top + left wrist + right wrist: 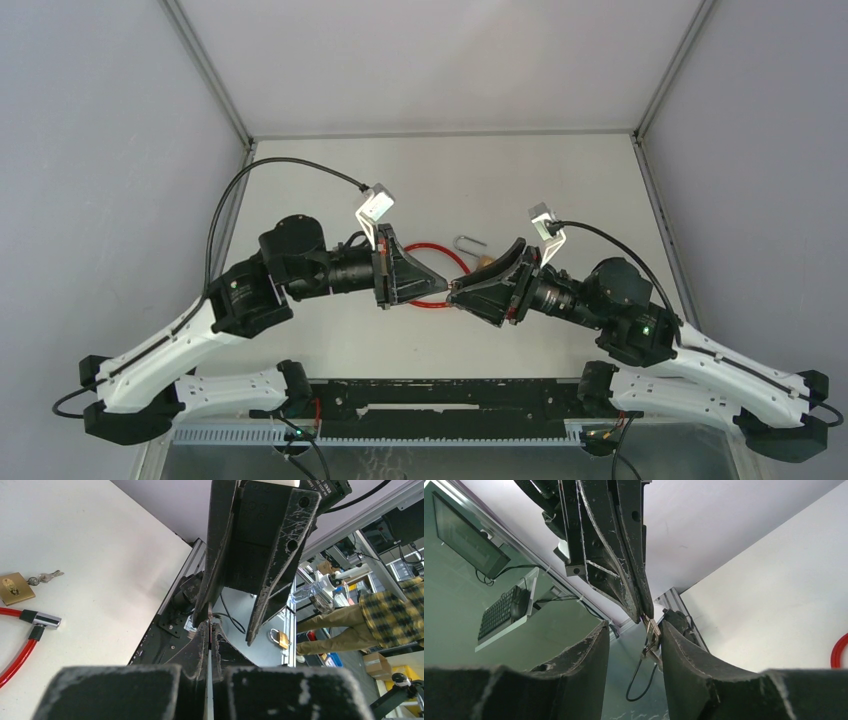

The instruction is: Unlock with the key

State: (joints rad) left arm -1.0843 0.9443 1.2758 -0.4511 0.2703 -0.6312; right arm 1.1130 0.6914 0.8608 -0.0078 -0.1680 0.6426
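Left end effector: closed on key, centre frame. Right end effector: jaws apart, flanking key. Brass padlock: on table, left edge.

Beside the square brass-yellow metal padlock: a glossy red cable, black-and-chrome at its end, dull silver keys, plain white tabletop. Gripper fingers: scuffed black.

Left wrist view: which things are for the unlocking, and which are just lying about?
For the job: key, pinched in the shut left claw; open right claw around it; red cable lock on the table.
Just lying about: brass padlock; loose keys by the padlock; another padlock beyond the table's edge; person in a checked shirt.
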